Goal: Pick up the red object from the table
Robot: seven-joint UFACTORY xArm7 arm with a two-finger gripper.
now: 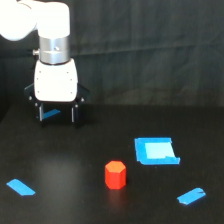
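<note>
The red block (115, 174) stands upright on the black table (65, 165) toward its near edge, near the blue-taped square (156, 151), while the gripper (56, 114), fingers spread and empty, hangs well apart toward the far edge on the exterior view's left.

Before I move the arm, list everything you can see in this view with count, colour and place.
red object: one, orange-red hexagonal block, upright on the table, front centre.
taped square: one, pale with blue tape around it, on the exterior view's right of the block, apart from it.
tape strips: three seen, blue; near left, near right, one under the gripper.
table: one, matte black.
backdrop: dark cloth behind.
gripper: one, white body, black fingers, open, at the back left, far from the block.
</note>
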